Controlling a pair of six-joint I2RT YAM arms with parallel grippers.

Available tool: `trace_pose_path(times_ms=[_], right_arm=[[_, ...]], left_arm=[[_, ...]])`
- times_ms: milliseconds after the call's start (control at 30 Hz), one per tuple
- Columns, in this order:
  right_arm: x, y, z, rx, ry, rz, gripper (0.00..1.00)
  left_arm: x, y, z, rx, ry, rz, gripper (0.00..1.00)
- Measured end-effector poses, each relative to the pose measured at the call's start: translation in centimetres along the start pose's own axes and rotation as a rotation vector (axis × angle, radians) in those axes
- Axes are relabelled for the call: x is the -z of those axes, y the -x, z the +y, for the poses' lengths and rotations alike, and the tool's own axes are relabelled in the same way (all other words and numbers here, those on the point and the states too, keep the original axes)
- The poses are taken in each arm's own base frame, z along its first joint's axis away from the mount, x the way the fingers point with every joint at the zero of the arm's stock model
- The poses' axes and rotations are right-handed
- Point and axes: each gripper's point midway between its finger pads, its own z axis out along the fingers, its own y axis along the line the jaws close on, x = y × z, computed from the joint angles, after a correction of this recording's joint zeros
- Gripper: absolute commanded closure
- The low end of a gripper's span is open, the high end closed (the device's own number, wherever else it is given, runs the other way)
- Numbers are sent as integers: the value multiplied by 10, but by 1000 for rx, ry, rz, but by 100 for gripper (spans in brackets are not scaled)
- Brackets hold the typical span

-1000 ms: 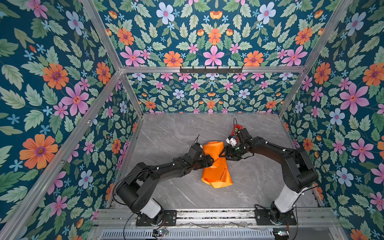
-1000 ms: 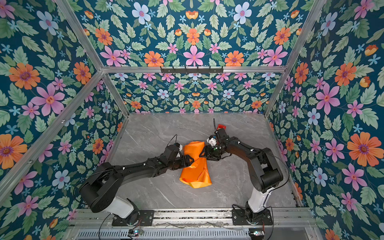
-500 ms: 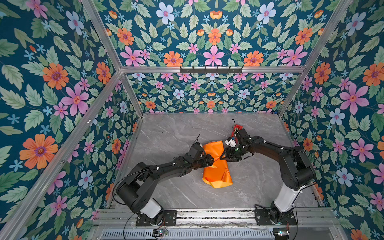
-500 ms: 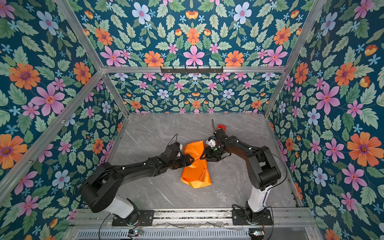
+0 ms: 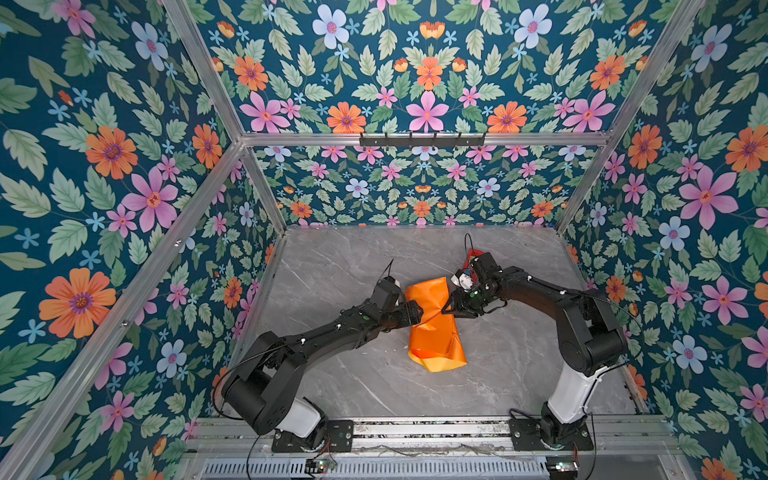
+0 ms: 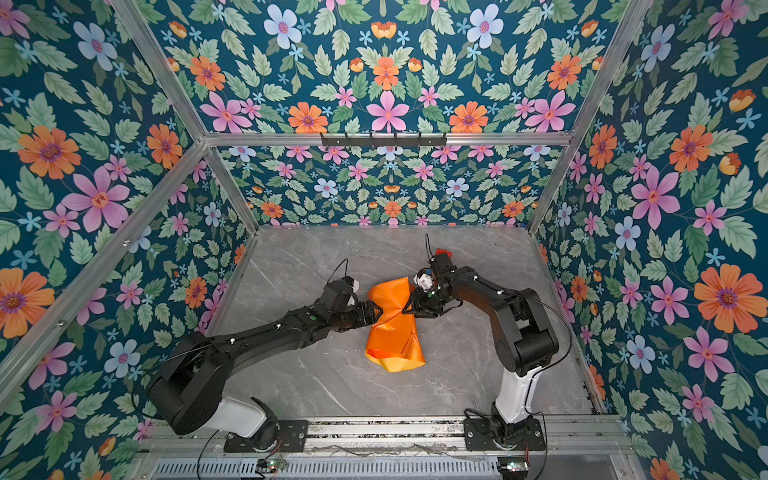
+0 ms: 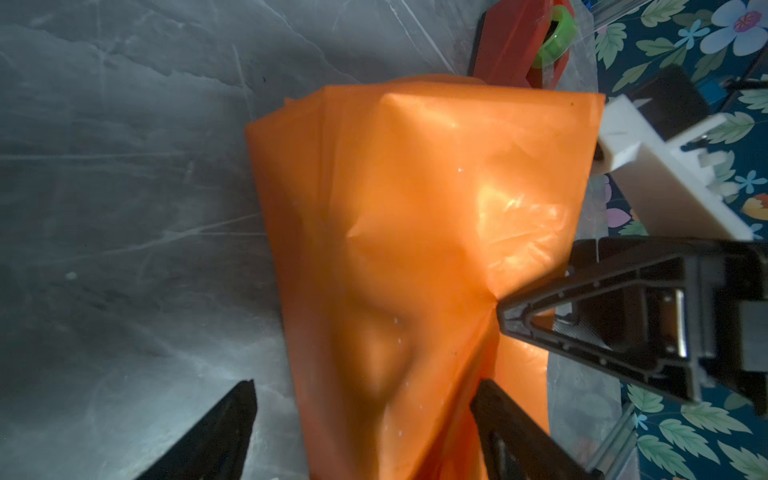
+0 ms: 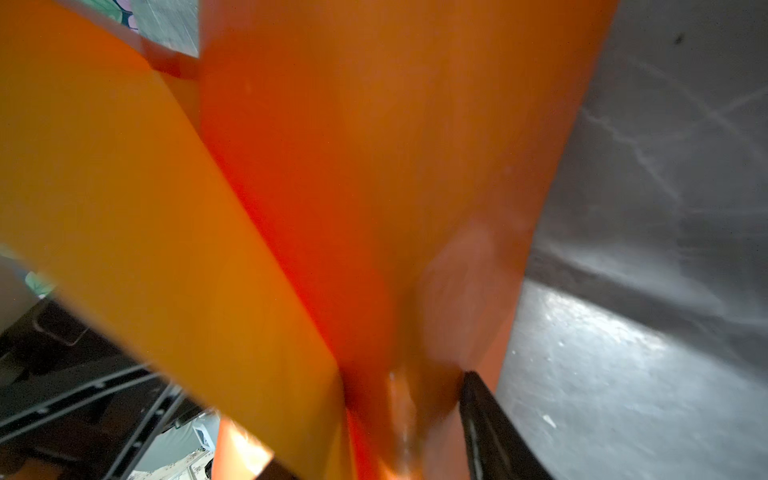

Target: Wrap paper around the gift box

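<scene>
Paper [image 5: 434, 340] pinched, right tool [image 5: 446, 308]; left tool [image 5: 417, 312] spread.

The creased glossy paper sheet [image 5: 432, 332] is bright orange on one face, duller yellow-orange on the other. The stone-look bench [image 5: 332, 266] is grey with pale veins. Beyond the black left fingers [image 7: 224, 432], a red plastic tape dispenser [image 7: 515, 41] carries a lime-green roll [image 7: 559, 31]. Dark teal walls [image 5: 104, 174] bear pink, orange and pale-blue flowers, green leaves.

Both top views look steeply down from high above the front edge, sharing the whole table [image 5: 332, 270] and the paper [image 5: 432, 340]. Each wrist camera sits close against that paper; the right one's view is blurred, perhaps nearly touching it.
</scene>
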Motion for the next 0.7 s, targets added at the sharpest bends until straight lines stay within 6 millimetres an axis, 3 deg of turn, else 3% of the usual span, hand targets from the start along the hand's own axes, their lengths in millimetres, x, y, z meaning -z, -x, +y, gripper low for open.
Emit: trace_pose_path(times_ms=[233,400,700], right_arm=[[-1,-1,0,-5,2,8,55],[-2,-1,0,-5,11,13,56],[-4,-1,0,4,27,17,56]], left_arm=[[25,-32,-6,-41,-91,67,18],[45,-70,-20,-104,-215,105,17],[39,-95,-60,-255,-287,173,20]])
